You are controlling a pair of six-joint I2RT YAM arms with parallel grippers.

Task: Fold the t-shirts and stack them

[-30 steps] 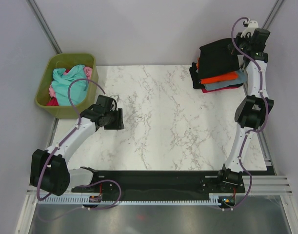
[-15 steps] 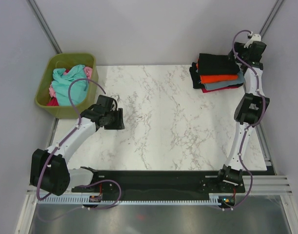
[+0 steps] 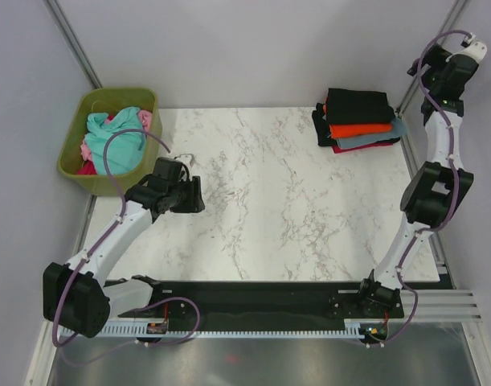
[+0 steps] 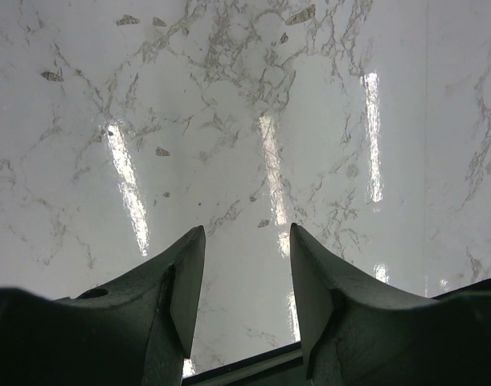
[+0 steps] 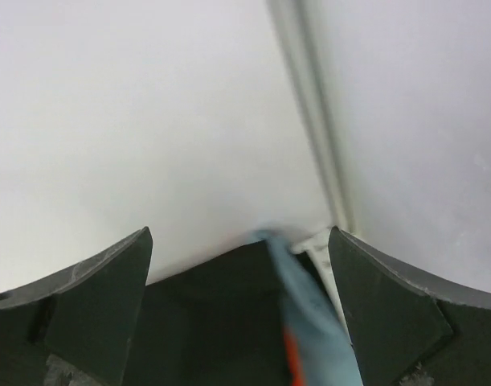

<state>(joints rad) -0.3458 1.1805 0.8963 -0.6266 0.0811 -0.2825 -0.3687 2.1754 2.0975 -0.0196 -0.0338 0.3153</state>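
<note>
Right gripper [image 5: 239, 235] up by far wall, jaws wide apart, empty. Left gripper [image 4: 246, 228] low over table [image 3: 293, 201], jaws half apart, empty. Stack of folded t-shirts [image 3: 358, 119] at far right table corner: arm bump could tip it. Loose shirts [image 3: 112, 138] tangled in tub [image 3: 68, 157]: one grab may pull two. Count: one stack, four colours showing; one tub, three colours

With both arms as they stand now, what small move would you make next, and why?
Probably swing the left gripper toward the tub for the teal shirt: it is open and empty near the tub, the right gripper is open, clear of the folded stack, and unfolded shirts lie in the tub.
</note>
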